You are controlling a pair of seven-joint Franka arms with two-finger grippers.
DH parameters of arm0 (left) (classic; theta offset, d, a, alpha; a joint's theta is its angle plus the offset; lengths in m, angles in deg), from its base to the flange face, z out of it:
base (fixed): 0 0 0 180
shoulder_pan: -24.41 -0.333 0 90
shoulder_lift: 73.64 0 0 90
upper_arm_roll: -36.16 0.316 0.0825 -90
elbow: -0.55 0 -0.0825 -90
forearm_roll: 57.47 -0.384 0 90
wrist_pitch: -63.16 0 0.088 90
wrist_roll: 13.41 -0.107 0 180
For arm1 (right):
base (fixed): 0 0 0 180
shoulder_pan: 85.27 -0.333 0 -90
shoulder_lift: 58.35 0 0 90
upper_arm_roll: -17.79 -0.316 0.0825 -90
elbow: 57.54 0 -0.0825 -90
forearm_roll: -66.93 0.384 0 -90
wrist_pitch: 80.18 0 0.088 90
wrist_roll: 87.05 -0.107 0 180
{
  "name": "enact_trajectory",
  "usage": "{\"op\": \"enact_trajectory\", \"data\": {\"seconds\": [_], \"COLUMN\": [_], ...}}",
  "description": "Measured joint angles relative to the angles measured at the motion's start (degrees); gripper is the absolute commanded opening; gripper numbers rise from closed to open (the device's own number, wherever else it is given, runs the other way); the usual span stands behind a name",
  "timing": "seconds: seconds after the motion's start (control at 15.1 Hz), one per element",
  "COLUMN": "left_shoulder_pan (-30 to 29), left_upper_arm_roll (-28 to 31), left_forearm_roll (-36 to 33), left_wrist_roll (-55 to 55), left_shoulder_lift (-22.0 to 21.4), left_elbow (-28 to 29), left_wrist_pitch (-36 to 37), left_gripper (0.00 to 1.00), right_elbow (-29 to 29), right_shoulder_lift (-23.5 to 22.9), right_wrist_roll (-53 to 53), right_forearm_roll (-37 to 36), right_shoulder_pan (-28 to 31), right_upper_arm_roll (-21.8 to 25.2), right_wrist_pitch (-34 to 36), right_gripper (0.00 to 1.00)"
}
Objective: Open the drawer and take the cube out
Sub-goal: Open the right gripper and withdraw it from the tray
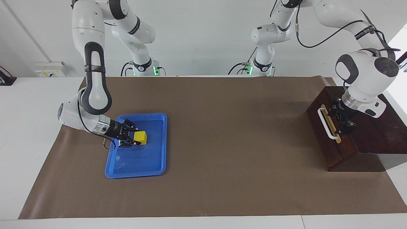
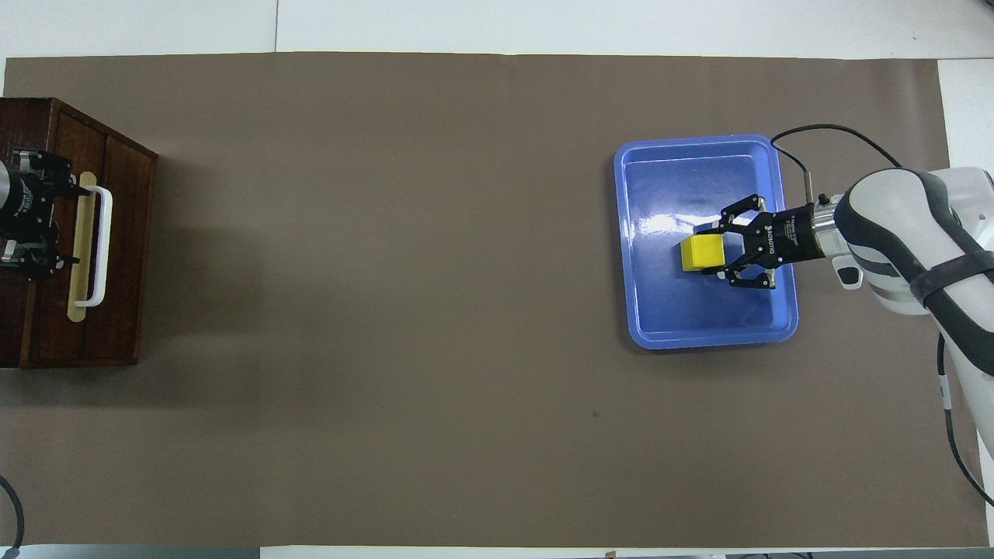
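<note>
Cube [image 1: 140, 137]: yellow, low in the blue tray [image 1: 159, 165] at the right arm's end, being released by the right gripper [image 1: 132, 139] fingers. Set it flat; you should part the jaws before lifting clear.
Drawer [image 1: 330, 136]: shut flush in its dark box. Left gripper [image 1: 345, 122] by the white handle [image 1: 326, 123]; jaws fully open.
Surface: brown mat [image 1: 222, 133] on a white table, white wall.
</note>
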Motion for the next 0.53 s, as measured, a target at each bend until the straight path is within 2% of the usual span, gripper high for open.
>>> {"op": "enact_trajectory", "data": {"seconds": [0.2,0.4,0.53], "left_shoulder_pan": [0.4,2.5,5.2], "left_upper_arm_roll": [-0.4,-1.0,-1.4], "left_forearm_roll": [-0.1,0.2,0.6], "left_wrist_roll": [-7.1,-15.6,-20.5], "left_shoulder_lift": [-1.4,-5.6,-8.3], "left_elbow": [-1.4,-2.3,-2.4], "left_wrist_pitch": [3.7,8.8,12.6], "left_gripper": [1.00,1.00,1.00], "right_elbow": [0.6,4.8,8.0], "right_shoulder_lift": [0.1,0.7,2.9], "right_wrist_roll": [0.0,-1.6,-3.9], "right_forearm_roll": [0.0,-0.3,-4.1], "right_shoulder_pan": [0.1,0.5,0.4], "right_upper_arm_roll": [0.0,0.3,0.3], "right_wrist_pitch": [1.6,7.7,10.7], "right_gripper": [1.00,1.00,1.00]}}
